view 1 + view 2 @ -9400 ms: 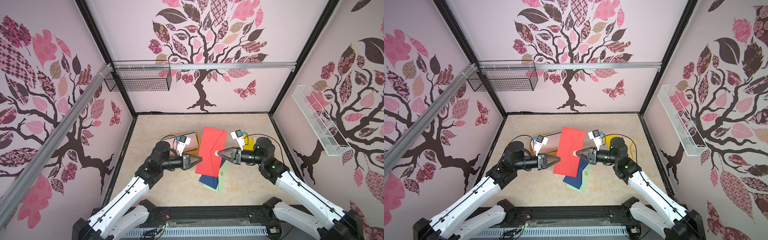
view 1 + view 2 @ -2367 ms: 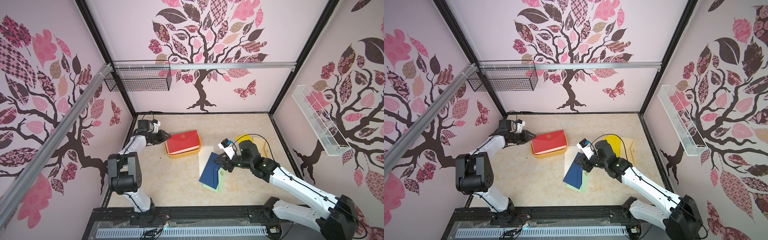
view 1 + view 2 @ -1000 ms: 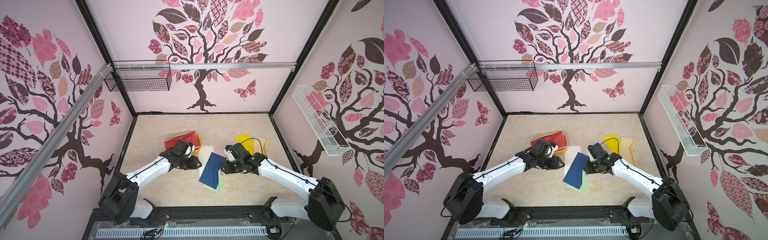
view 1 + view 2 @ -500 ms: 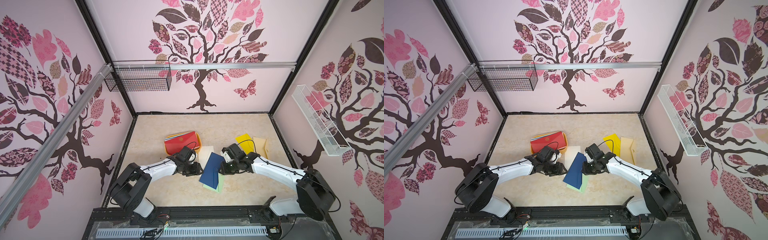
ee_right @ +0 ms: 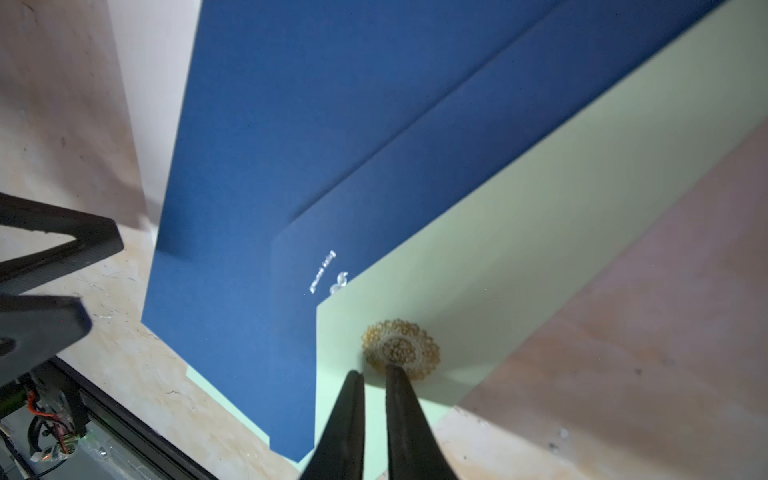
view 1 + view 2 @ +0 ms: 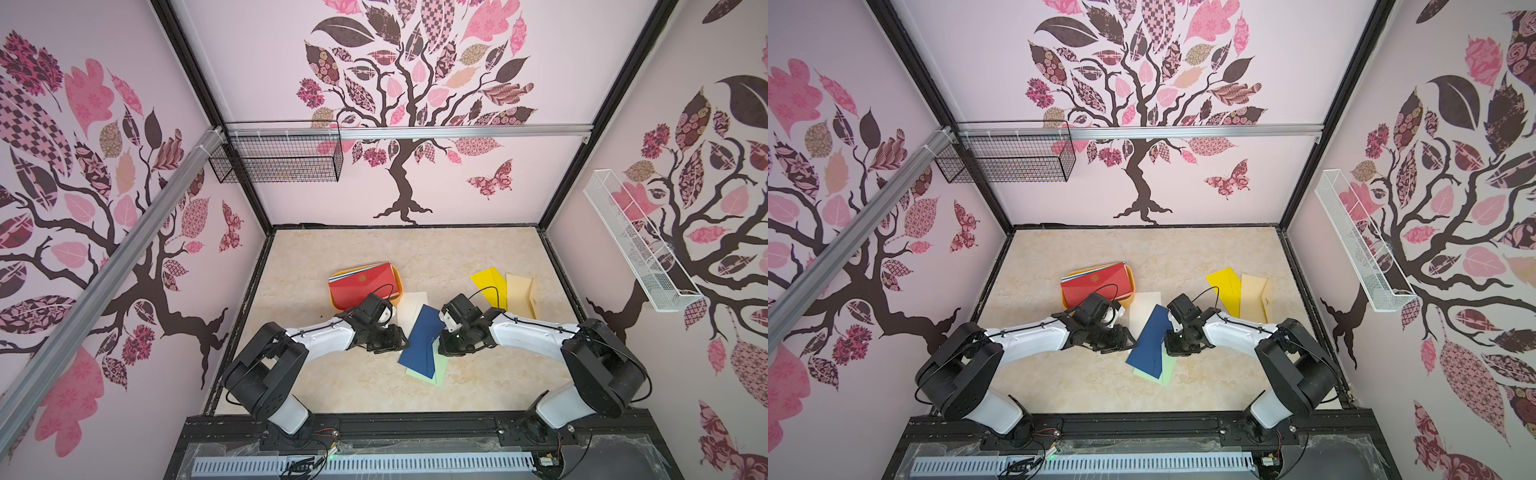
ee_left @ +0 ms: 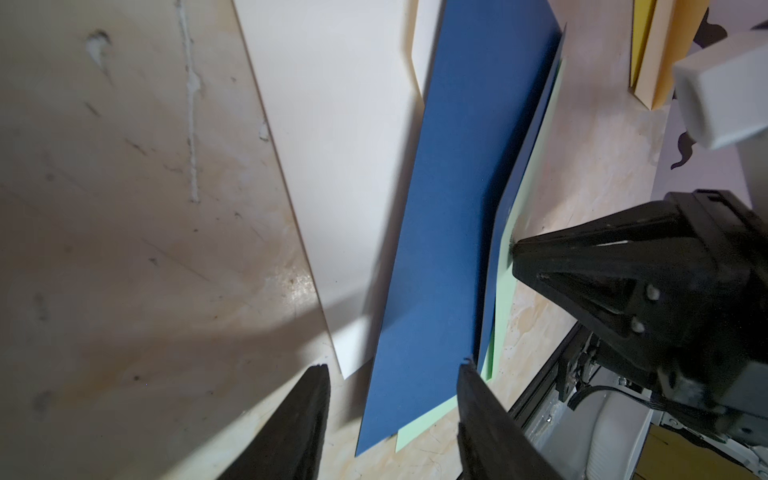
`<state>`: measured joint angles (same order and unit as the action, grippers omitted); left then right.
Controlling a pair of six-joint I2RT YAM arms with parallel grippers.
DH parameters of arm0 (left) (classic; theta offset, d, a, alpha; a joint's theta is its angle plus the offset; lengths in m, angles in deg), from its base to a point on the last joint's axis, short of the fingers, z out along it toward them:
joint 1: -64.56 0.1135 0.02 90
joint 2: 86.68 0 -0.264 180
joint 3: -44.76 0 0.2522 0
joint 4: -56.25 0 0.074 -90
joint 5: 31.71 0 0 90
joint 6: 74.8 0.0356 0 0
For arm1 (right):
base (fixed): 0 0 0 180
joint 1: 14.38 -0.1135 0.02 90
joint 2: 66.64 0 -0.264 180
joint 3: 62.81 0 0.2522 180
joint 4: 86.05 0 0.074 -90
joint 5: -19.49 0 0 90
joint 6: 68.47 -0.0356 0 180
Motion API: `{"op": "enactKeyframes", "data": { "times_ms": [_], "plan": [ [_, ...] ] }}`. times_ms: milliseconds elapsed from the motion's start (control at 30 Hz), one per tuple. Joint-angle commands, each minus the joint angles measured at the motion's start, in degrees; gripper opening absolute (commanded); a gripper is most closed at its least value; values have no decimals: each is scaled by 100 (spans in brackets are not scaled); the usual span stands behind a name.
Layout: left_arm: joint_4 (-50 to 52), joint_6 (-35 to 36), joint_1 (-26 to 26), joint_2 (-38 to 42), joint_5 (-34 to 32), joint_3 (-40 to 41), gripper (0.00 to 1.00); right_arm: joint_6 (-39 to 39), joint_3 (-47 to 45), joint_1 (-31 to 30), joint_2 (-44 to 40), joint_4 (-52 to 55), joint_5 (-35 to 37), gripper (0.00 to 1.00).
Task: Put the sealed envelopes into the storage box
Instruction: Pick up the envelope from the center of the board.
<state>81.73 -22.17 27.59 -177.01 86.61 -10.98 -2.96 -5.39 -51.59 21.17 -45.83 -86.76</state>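
Right fingers (image 5: 403,415) nearly shut, tips at emblem (image 5: 401,347) of pale green envelope (image 5: 540,249).

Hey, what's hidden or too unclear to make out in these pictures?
Whatever lies under the red paper envelope in the orange-yellow plastic tray: covered in both top views, only edges show.
Pale green paper envelope: mostly under the navy paper envelope in both top views.
Right gripper: right wrist view leaves unclear whether its tips pinch that green envelope.
White print on the navy envelope: blurred, right wrist view.

White links (image 6: 324,334), black joints (image 6: 266,374), black tapered fingers (image 7: 291,428).
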Motion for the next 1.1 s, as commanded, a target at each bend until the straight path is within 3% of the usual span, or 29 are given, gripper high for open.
{"op": "enactKeyframes", "data": {
  "times_ms": [0, 467, 733, 1067],
  "plan": [
    [-213, -48, -21, -140, 161, 44, 54, -55, -22, 29, 175, -153, 37, 16],
    [-808, -371, -73, -378, 567, 104, 53, -144, -192, 26, 281, -369, -89, 15],
    [117, 96, -73, -173, -32, 30, 53, -126, -225, 23, 224, -352, -107, 15],
    [-653, -289, -166, -167, 500, 448, 52, -125, -217, 23, 219, -369, -142, 15]
  ]
}}
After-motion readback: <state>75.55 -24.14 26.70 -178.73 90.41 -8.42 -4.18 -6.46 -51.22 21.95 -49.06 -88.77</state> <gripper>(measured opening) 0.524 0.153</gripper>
